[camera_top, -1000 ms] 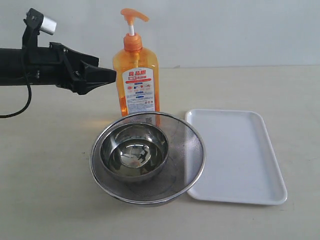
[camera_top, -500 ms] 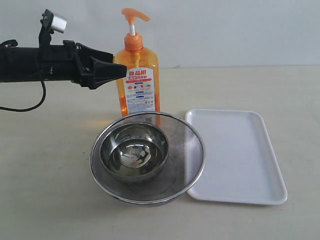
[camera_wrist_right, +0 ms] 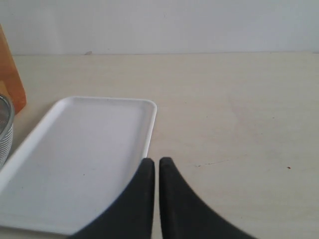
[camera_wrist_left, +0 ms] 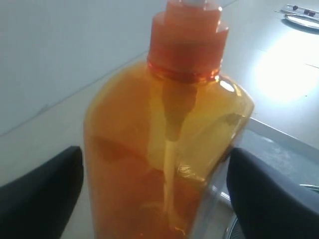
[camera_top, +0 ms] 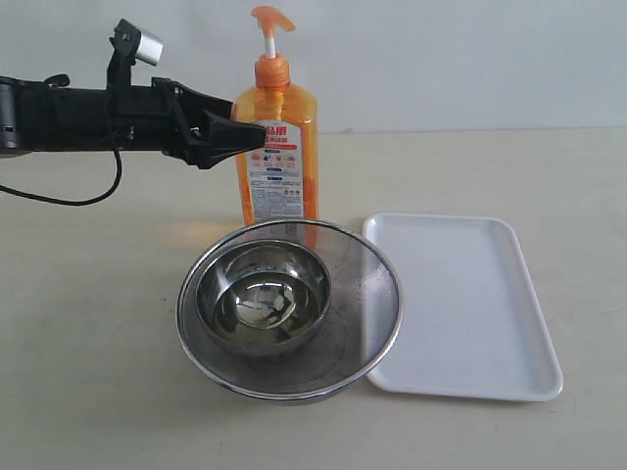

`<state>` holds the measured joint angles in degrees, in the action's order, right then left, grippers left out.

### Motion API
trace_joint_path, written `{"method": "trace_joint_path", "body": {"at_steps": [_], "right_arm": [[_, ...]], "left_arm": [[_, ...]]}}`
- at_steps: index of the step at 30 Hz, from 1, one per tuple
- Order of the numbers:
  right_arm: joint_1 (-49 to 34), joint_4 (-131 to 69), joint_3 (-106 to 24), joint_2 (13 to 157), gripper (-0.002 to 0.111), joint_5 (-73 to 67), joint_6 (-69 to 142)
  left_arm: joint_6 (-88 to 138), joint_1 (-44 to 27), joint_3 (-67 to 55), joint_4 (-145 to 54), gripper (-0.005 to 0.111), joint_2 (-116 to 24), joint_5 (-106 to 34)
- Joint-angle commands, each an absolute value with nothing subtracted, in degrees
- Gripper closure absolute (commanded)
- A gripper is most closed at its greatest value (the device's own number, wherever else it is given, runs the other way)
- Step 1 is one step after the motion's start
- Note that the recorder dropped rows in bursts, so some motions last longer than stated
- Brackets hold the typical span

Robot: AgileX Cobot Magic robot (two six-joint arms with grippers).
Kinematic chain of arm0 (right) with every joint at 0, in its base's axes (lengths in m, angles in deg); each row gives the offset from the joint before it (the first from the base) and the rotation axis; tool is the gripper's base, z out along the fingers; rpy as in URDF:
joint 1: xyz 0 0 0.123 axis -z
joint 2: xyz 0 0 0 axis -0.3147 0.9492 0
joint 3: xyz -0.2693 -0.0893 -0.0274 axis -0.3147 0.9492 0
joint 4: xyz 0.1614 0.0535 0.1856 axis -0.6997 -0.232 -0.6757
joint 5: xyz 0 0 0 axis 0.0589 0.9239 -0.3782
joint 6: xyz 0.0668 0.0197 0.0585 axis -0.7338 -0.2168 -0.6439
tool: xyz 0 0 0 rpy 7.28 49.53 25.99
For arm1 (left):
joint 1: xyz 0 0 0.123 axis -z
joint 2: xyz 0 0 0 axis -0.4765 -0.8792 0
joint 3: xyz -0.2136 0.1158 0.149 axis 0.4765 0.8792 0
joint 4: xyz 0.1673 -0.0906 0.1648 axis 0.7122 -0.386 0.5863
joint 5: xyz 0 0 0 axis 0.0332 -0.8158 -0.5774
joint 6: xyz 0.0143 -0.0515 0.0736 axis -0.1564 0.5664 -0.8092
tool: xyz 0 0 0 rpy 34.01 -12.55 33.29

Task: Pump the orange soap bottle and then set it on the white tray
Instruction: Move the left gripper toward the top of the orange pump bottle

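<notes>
Exterior camera faces the table (camera_top: 88, 294) frontally; wrist cameras sit close.

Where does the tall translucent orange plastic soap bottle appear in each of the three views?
Exterior view: tall translucent orange plastic soap bottle stands upper centre, behind the round steel bowls.
Left wrist view: it fills the centre, between the two dark fingers.
Right wrist view: only an orange sliver at the left edge.
Shared landmark: flat white plastic tray, also in the right wrist view.

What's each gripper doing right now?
Left gripper: jaws wide, one finger either side of the tall translucent orange soap bottle; a firm grip cannot be told.
Right gripper: shut, holding nothing.
</notes>
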<state>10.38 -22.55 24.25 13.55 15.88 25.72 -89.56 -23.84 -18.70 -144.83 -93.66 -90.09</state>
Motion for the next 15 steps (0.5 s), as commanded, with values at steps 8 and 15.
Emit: {"method": "trace_joint_path", "body": {"at_steps": [8, 15], "right_arm": [[10.8, -22.6, 24.2, 13.3, 0.108, 15.6, 25.9], [10.8, -22.6, 24.2, 13.3, 0.108, 15.6, 25.8]], "left_arm": [[-89.8, -23.6, -19.4, -145.4, 0.036, -93.7, -92.7], [-89.8, -23.6, -19.4, -145.4, 0.07, -93.7, -93.8]]}}
